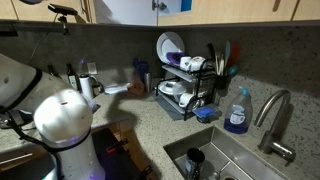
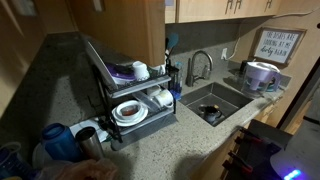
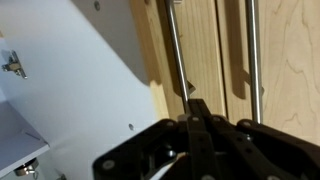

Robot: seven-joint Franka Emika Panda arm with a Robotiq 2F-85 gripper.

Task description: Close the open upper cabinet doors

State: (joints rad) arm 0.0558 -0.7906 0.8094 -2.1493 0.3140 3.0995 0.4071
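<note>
In the wrist view my gripper (image 3: pixel 197 108) is shut with nothing between its fingers. Its joined tips sit right at a honey-brown upper cabinet door (image 3: pixel 205 40), between two thin metal bar handles (image 3: pixel 175 50). I cannot tell if the tips touch the wood. To the left is a white inner cabinet surface (image 3: pixel 70 80) with a small hinge (image 3: pixel 12 66). In an exterior view a wide wooden door panel (image 2: pixel 120 30) stands out over the dish rack, and further upper doors (image 2: pixel 235 8) lie flat. The gripper itself is out of both exterior views.
On the speckled counter a black dish rack (image 1: pixel 185 88) (image 2: pixel 135 100) holds plates and cups. Beside it are a steel sink (image 1: pixel 235 160) (image 2: pixel 215 100) with a faucet (image 1: pixel 272 115) and a blue soap bottle (image 1: pixel 237 112). The robot's white body (image 1: pixel 60 120) fills the lower left.
</note>
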